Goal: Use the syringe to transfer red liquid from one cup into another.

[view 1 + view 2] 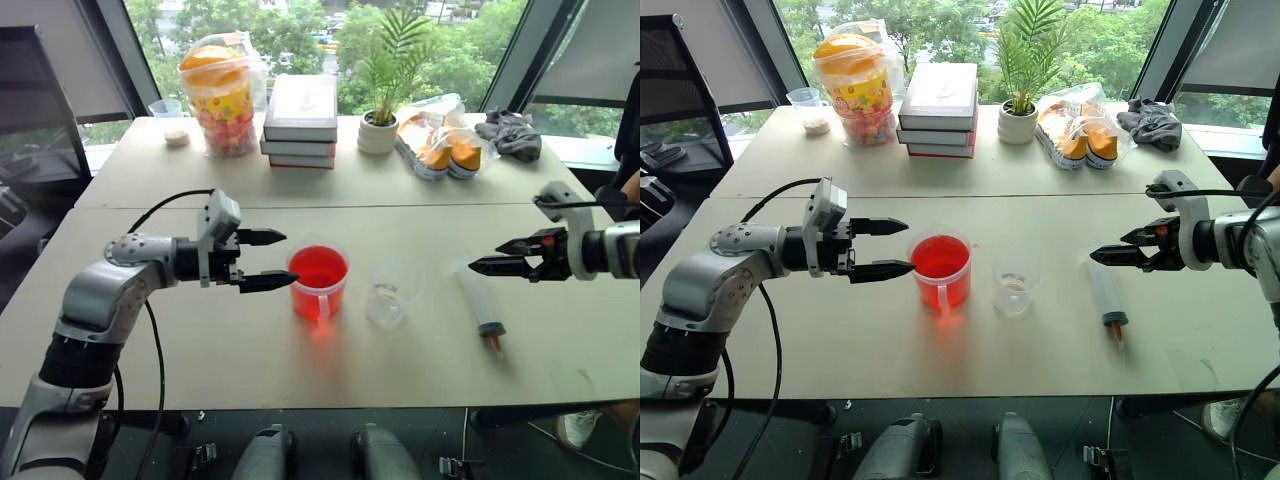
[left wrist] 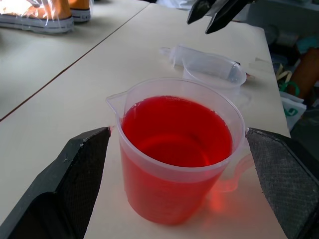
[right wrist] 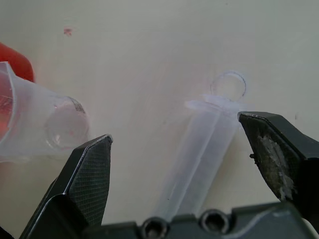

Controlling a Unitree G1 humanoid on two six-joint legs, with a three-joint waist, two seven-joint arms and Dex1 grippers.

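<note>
left tool (image 1: 262, 259) wide, flanking handled cup (image 1: 318, 281) | right tool (image 1: 487, 255) wide, above syringe (image 1: 481, 299)

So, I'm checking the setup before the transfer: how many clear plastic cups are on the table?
3. The handled clear plastic cup of red liquid stands at the front, the smaller empty flared clear cup beside it, and a small clear cup at the far left edge. Others may be hidden.

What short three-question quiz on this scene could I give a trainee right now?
1. True or false: the large clear plastic syringe lies flat on the table.
2. What fills the larger clear handled cup?
3. The open left gripper is: A) beside the handled cup, B) above the smaller clear handleless cup, C) holding the syringe.

Key: 1 true. 2 red liquid. 3 A.
</note>
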